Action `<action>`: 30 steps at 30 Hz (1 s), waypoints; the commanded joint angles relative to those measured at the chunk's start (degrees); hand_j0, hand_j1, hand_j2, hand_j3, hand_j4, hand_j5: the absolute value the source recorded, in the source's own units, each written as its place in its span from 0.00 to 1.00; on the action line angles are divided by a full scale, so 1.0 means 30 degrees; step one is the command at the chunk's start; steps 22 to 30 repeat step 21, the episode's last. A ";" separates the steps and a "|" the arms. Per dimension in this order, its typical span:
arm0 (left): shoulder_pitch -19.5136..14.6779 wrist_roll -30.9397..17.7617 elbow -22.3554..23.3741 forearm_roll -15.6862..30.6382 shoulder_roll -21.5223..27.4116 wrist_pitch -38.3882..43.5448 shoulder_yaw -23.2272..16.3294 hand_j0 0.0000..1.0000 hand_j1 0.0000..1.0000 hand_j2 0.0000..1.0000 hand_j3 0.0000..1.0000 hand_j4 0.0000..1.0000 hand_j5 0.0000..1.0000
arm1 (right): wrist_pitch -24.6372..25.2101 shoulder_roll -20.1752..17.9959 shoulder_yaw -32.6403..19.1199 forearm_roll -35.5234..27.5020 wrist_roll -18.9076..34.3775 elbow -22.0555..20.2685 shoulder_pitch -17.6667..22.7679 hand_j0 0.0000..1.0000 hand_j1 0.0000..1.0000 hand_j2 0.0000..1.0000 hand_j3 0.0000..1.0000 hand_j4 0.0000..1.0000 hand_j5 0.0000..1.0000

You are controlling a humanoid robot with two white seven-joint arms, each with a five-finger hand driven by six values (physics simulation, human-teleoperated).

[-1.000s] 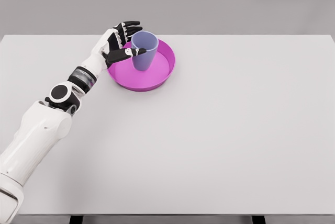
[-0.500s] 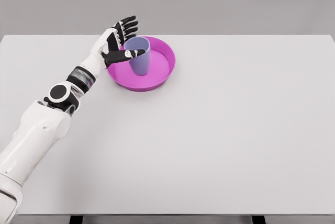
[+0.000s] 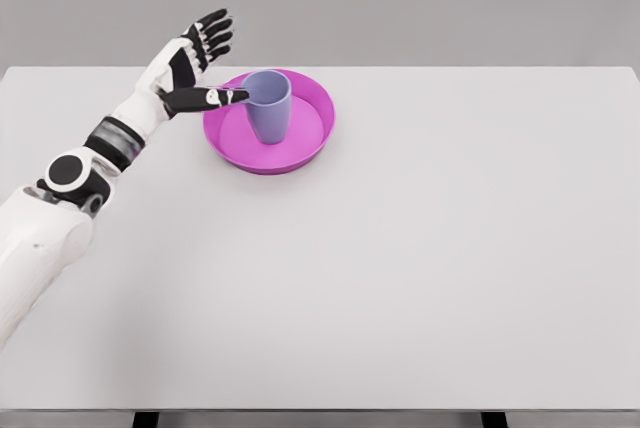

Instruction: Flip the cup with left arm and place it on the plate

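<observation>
Head view. The lavender cup (image 3: 268, 106) stands upright, mouth up, long axis vertical, on the floor of the magenta plate (image 3: 312, 133), about at the plate's centre; the plate rests on the white tabletop (image 3: 420, 248) near its far edge. The left hand (image 3: 195, 68) is open, fingers spread and holding nothing, and lies to the cup's left, outside the plate's rim. Its thumb (image 3: 215, 98) reaches towards the cup's rim; whether it touches cannot be told. The cup thus lies to the hand's right, just beside it. The right arm is not visible. Judged from this pose, the placement appears done; retreat leftward would keep clear of the cup.
</observation>
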 commanded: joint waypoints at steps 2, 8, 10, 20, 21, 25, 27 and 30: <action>0.0674 -0.3605 -0.3660 0.3757 0.4602 -0.0052 0.0341 1.00 1.00 1.00 1.00 1.00 1.00 | -0.0009 0.0001 0.0001 0.0010 0.0009 -0.0005 0.0000 1.00 1.00 1.00 1.00 1.00 1.00; 0.3604 -0.7484 -0.4043 0.8595 0.9381 0.0182 0.1806 1.00 1.00 1.00 1.00 1.00 1.00 | -0.0009 0.0001 0.0001 0.0010 0.0009 -0.0005 0.0000 1.00 1.00 1.00 1.00 1.00 1.00; 0.3723 -0.7484 -0.4043 0.8595 0.9440 0.0182 0.1806 1.00 1.00 1.00 1.00 1.00 1.00 | -0.0009 0.0001 0.0001 0.0010 0.0009 -0.0005 0.0000 1.00 1.00 1.00 1.00 1.00 1.00; 0.5568 -0.7484 -0.6416 0.6047 0.9410 0.0211 0.1572 1.00 1.00 1.00 1.00 1.00 1.00 | -0.0009 0.0001 0.0001 0.0010 0.0009 -0.0005 0.0000 1.00 1.00 1.00 1.00 1.00 1.00; 0.5598 -0.7484 -0.6474 0.5958 0.9410 0.0211 0.1572 1.00 1.00 1.00 1.00 1.00 1.00 | -0.0009 0.0001 0.0001 0.0010 0.0009 -0.0005 0.0000 1.00 1.00 1.00 1.00 1.00 1.00; 0.5598 -0.7484 -0.6474 0.5958 0.9410 0.0211 0.1572 1.00 1.00 1.00 1.00 1.00 1.00 | -0.0009 0.0001 0.0001 0.0010 0.0009 -0.0005 0.0000 1.00 1.00 1.00 1.00 1.00 1.00; 0.5598 -0.7484 -0.6474 0.5958 0.9410 0.0211 0.1572 1.00 1.00 1.00 1.00 1.00 1.00 | -0.0009 0.0001 0.0001 0.0010 0.0009 -0.0005 0.0000 1.00 1.00 1.00 1.00 1.00 1.00; 0.5598 -0.7484 -0.6474 0.5958 0.9410 0.0211 0.1572 1.00 1.00 1.00 1.00 1.00 1.00 | -0.0009 0.0001 0.0001 0.0010 0.0009 -0.0005 0.0000 1.00 1.00 1.00 1.00 1.00 1.00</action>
